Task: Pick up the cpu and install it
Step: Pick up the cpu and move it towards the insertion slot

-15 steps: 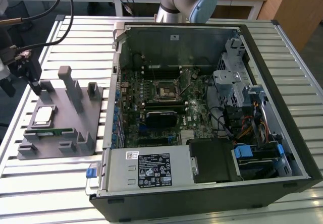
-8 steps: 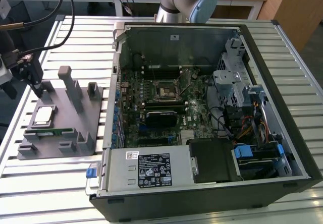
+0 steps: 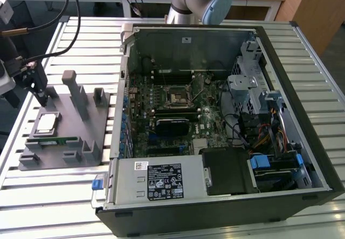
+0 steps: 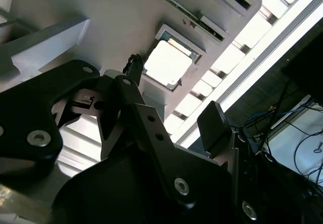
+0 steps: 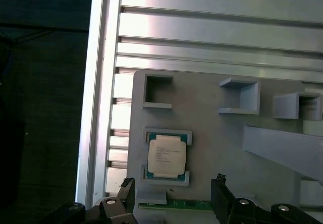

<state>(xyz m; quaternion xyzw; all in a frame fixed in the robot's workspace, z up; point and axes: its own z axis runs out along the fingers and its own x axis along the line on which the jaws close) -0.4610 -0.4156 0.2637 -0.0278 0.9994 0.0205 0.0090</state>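
Cpu (image 3: 46, 123): flat in grey fixture (image 3: 67, 118) pocket; gripper (image 3: 42, 100) at cpu's 12 o'clock, exterior view; fingers (image 5: 220, 198) apart, empty; green memory stick (image 3: 54, 141) at cpu's 6 o'clock.

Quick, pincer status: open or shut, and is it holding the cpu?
Pincer: open, holding nothing. The cpu lies in its recess on the grey fixture, not touched by the fingers.

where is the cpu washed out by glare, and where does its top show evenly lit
Second wrist view: the cpu is blown out to near white, like the table slats. First wrist view: it is evenly lit, pale silver top with teal-green rim.
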